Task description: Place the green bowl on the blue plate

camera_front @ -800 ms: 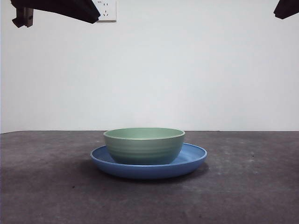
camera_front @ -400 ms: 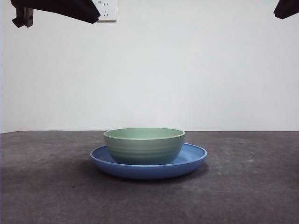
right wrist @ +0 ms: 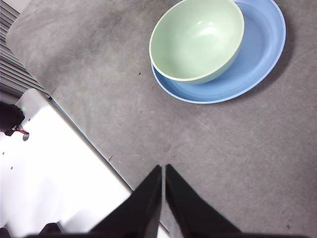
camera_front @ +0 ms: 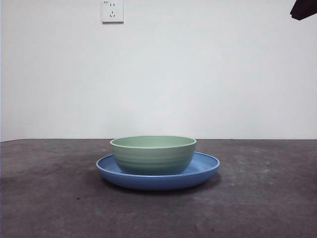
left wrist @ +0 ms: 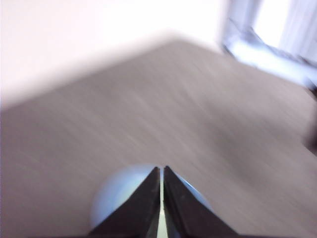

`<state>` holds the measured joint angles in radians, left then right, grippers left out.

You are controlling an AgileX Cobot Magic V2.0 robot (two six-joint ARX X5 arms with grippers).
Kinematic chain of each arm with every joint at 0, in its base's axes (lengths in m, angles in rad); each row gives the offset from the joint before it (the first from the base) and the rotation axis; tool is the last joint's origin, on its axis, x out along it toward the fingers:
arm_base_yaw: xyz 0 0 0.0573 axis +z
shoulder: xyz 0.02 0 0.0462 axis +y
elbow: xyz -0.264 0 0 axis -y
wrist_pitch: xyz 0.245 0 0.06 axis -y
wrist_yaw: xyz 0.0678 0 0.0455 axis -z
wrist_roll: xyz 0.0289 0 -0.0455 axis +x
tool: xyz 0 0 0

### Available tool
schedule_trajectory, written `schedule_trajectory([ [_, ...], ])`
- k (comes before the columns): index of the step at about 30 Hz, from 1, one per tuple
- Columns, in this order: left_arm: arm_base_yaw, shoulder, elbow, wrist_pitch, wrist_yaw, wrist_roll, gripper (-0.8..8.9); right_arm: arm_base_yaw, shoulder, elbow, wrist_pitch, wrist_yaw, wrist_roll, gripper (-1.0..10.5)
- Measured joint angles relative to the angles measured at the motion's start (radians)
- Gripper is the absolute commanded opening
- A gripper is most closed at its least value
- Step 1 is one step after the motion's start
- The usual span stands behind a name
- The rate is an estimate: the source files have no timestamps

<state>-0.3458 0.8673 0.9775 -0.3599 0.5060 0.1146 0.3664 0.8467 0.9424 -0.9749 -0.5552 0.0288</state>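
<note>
The green bowl [camera_front: 153,154] stands upright inside the blue plate [camera_front: 205,166] at the middle of the table. The right wrist view looks down on both from a distance, the bowl [right wrist: 197,39] sitting toward one side of the plate [right wrist: 260,54]. My right gripper [right wrist: 163,167] is shut and empty, well away from them above bare table. My left gripper [left wrist: 162,169] is also shut and empty. Its view is motion-blurred, with a pale blue round shape, seemingly the plate [left wrist: 111,191], just behind the jaws. One black arm tip [camera_front: 302,9] shows at the front view's top right corner.
The dark grey table [camera_front: 257,198] stretches to a white wall with a socket [camera_front: 112,11]. In the right wrist view a white panel [right wrist: 44,168] lies beyond the table's edge, beside a ribbed grey part [right wrist: 15,64].
The dark arm that filled the front view's top left corner has gone out of view. The bowl and plate have not moved.
</note>
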Motion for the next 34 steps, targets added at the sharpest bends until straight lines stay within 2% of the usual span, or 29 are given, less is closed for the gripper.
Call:
schedule_trajectory([
  [4, 0.154, -0.151, -0.082, 0.139, -0.051, 0.003, 0.09, 0.0, 0.0, 0.0, 0.0, 0.0, 0.0, 0.1],
  [7, 0.249, -0.27, -0.177, 0.206, -0.144, 0.004, 0.09, 0.0, 0.0, 0.0, 0.0, 0.0, 0.0, 0.1],
  [10, 0.311, -0.392, -0.286, 0.229, -0.253, 0.003, 0.09, 0.0, 0.0, 0.0, 0.0, 0.0, 0.0, 0.1],
  [14, 0.352, -0.522, -0.43, 0.229, -0.328, 0.003, 0.09, 0.0, 0.0, 0.0, 0.0, 0.0, 0.0, 0.1],
  [25, 0.403, -0.777, -0.802, 0.243, -0.354, -0.054, 0.09, 0.0, 0.0, 0.0, 0.0, 0.0, 0.0, 0.1],
  [34, 0.404, -0.864, -0.927, 0.248, -0.355, -0.092, 0.09, 0.0, 0.0, 0.0, 0.0, 0.0, 0.0, 0.1],
])
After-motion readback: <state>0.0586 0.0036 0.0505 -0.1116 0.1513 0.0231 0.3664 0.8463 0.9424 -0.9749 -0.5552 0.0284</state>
